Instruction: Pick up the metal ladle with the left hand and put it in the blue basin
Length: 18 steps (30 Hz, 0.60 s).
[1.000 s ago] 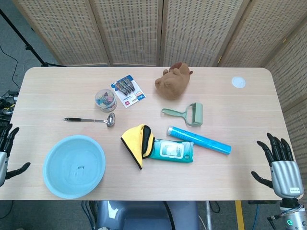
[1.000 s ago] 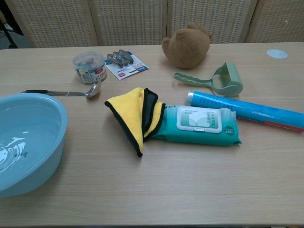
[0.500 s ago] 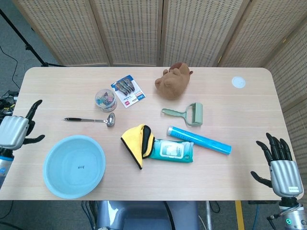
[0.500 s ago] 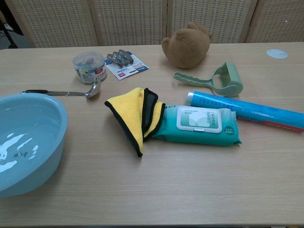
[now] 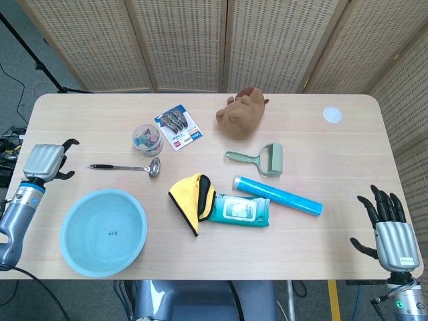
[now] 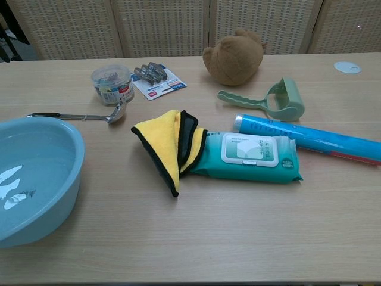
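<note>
The metal ladle [image 5: 127, 167] lies flat on the table, its black-tipped handle pointing left and its bowl to the right; the chest view shows the ladle [image 6: 83, 116] just behind the basin. The empty blue basin [image 5: 103, 232] sits at the front left, also seen as the basin [image 6: 36, 179] in the chest view. My left hand [image 5: 45, 162] hovers over the table's left edge, left of the ladle handle, fingers apart and holding nothing. My right hand [image 5: 390, 233] stays open over the front right corner. Neither hand appears in the chest view.
A jar of clips [image 5: 146, 139] and a card of clips [image 5: 178, 126] lie behind the ladle. A yellow cloth [image 5: 191, 199], wipes pack [image 5: 237, 210], blue tube [image 5: 277, 195], green roller [image 5: 262, 159], brown plush toy [image 5: 242, 112] and white disc [image 5: 332, 114] fill the middle and right.
My left hand has come down from beside the table's front left and moved back and inward, now level with the ladle handle. The right hand barely moved.
</note>
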{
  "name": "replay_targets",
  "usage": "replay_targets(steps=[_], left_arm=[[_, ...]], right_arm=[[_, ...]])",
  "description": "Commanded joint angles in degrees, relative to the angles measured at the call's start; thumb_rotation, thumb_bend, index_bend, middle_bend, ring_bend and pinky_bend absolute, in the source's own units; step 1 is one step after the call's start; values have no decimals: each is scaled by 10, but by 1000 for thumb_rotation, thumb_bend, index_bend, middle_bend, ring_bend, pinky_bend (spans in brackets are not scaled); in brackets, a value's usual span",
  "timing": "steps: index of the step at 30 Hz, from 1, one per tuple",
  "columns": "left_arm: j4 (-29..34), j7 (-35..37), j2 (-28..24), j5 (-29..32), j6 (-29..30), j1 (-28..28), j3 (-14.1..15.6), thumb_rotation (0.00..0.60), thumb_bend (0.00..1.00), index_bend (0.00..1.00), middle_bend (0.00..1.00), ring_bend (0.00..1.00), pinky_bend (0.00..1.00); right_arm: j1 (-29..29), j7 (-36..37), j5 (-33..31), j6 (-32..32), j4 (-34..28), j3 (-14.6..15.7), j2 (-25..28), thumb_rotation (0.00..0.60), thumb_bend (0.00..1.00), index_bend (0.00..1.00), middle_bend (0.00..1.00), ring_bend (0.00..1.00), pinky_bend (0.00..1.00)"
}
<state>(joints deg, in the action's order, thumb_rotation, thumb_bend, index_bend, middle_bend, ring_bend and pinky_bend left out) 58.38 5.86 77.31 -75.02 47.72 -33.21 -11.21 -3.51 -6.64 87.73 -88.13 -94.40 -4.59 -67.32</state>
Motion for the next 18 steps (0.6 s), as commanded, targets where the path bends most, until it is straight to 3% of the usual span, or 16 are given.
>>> replay_targets(steps=[1, 6, 18], left_arm=[[-30, 3, 27, 10, -25, -18, 3, 600, 251, 343, 964, 942, 984], [-108, 0, 90, 41, -80, -51, -2, 600, 343, 350, 964, 942, 984], [-228, 26, 175, 53, -131, -90, -3, 600, 345, 381, 966, 942, 984]], right_arm=[[-1, -1, -4, 5, 1, 0, -1, 600, 0, 155, 0, 0, 0], [-4, -3, -18, 14, 5, -3, -3, 600, 0, 155, 0, 0, 0], [-7, -7, -41, 27, 11, -9, -7, 600, 0, 154, 0, 0, 0]])
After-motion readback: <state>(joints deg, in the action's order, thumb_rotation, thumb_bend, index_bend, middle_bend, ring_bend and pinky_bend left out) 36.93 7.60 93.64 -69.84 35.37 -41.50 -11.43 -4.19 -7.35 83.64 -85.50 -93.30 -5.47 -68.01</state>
